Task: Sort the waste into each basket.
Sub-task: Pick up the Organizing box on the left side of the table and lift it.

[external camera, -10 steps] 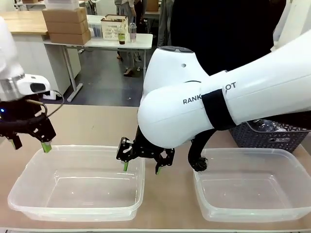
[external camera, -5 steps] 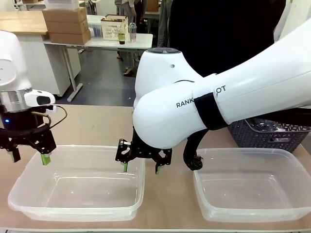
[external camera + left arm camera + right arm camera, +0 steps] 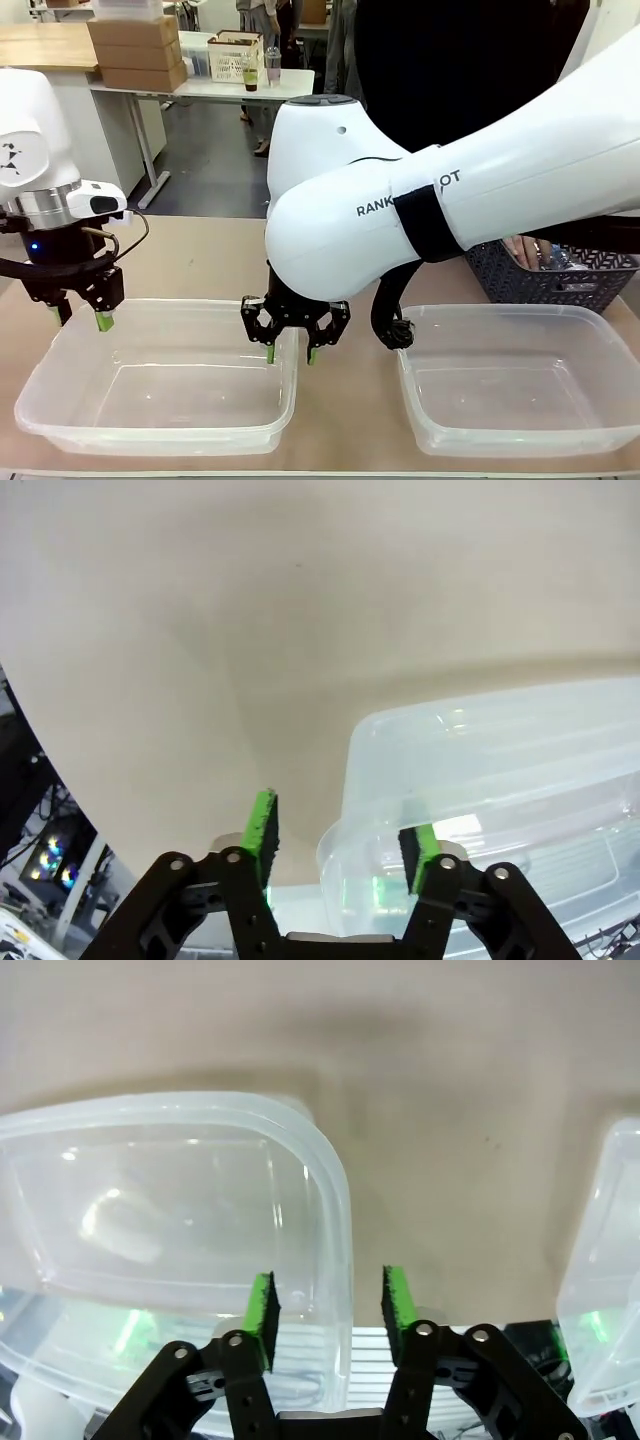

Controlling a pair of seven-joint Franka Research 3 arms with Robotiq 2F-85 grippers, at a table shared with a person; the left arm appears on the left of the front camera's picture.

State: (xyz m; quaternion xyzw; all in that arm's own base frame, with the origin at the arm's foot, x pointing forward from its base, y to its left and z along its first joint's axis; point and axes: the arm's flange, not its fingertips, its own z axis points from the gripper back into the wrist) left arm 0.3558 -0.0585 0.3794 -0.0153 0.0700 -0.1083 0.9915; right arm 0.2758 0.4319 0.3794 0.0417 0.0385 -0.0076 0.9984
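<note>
Two clear tubs stand empty on the table, the left basket [image 3: 160,306] and the right basket [image 3: 530,312]. My left gripper [image 3: 80,320] straddles the left basket's far left corner. In the left wrist view that gripper [image 3: 340,840] has the basket's rim [image 3: 480,740] between its green pads, which stand apart with gaps. My right gripper [image 3: 290,354] straddles the same basket's right rim. In the right wrist view it [image 3: 328,1305] is open around the rim [image 3: 335,1230], one pad inside the wall and one outside. A clear bottle [image 3: 556,258] lies in a dark lattice basket.
The dark blue lattice basket [image 3: 560,285] stands behind the right basket, with a person's hand [image 3: 520,250] in it. My right arm's large white body [image 3: 400,210] spans the middle of the front view. Bare table shows between the two baskets [image 3: 350,400].
Both grippers have come down onto the left basket's rim, and their jaws have narrowed. The left arm has moved right and down. A hand has appeared in the lattice basket.
</note>
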